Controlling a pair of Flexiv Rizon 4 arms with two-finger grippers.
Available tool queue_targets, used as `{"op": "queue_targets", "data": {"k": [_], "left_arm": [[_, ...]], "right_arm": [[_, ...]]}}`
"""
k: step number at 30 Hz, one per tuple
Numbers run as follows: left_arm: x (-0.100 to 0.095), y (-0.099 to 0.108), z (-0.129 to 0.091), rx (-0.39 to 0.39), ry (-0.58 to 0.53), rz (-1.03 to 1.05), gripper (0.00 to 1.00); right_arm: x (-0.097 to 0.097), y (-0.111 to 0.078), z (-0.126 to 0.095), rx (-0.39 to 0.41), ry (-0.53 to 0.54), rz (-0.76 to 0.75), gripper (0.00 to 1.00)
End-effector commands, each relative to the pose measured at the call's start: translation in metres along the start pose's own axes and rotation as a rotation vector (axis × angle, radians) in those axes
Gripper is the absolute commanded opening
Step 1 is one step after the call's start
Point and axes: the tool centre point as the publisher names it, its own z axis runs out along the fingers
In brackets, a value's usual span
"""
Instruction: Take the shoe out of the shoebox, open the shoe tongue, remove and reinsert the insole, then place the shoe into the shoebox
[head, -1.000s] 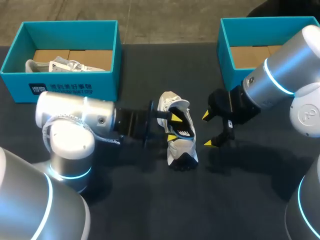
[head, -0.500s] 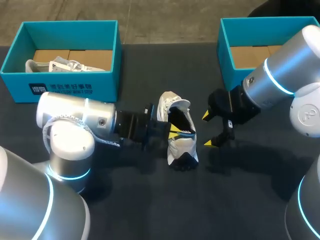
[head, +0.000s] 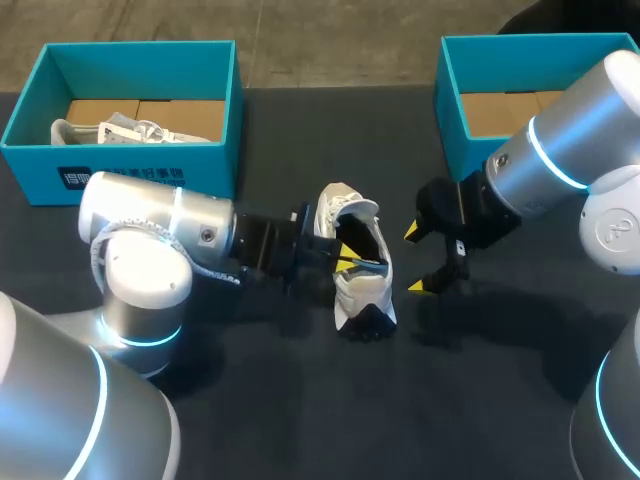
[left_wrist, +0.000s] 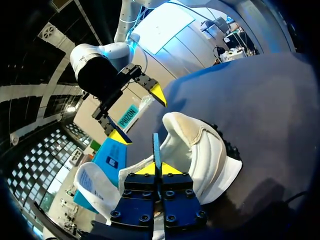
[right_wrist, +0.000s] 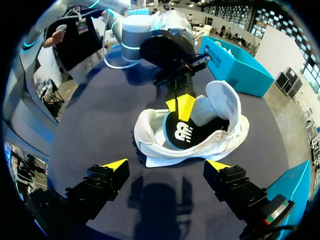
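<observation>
**A:** White shoe (head: 358, 290) is upright on the table (head: 260, 400), between the arms. It's outside the left shoebox (head: 130, 165) and the right shoebox (head: 452, 115). What changed in the last second?

**B:** Left gripper (head: 344, 264) had its tips spread in the opening. Now they're pinched on the edge of the dark insole (right_wrist: 182, 131), and the wrist view shows the thin sheet between them. Right gripper (head: 412, 258) hasn't moved: fingers apart, just beside the shoe, touching nothing.

**A:** Meaning?

**B:** Insole grasp looks made, so pull-out is probably next. Nothing pins the shoe, so it may drag along.
</observation>
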Motion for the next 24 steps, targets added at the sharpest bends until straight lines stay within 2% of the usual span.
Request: {"op": "queue_targets", "data": {"k": [1,8,13,15,17,19,24], "left_arm": [[0.0,-0.005,-0.005,-0.005,-0.02,0.004,0.37],[-0.01,-0.019,-0.015,-0.005,-0.061,0.026,0.37],[-0.01,-0.025,-0.013,0.012,-0.055,0.03,0.35],[-0.007,-0.025,-0.009,0.025,-0.056,0.014,0.23],[-0.005,-0.023,-0.005,0.038,-0.049,-0.002,0.19],[-0.002,-0.02,-0.002,0.03,-0.021,-0.002,0.0],[0.001,-0.015,0.001,0.023,0.014,-0.006,0.0]], "right_arm": [[0.001,0.001,0.001,0.003,-0.003,0.001,1.0],[0.001,0.001,0.001,0.003,-0.003,0.001,1.0],[0.001,0.001,0.001,0.003,-0.003,0.001,1.0],[0.001,0.001,0.001,0.003,-0.003,0.001,1.0],[0.001,0.001,0.001,0.003,-0.003,0.001,1.0],[0.001,0.001,0.001,0.003,-0.003,0.001,1.0],[0.001,0.001,0.001,0.003,-0.003,0.001,1.0]]}}
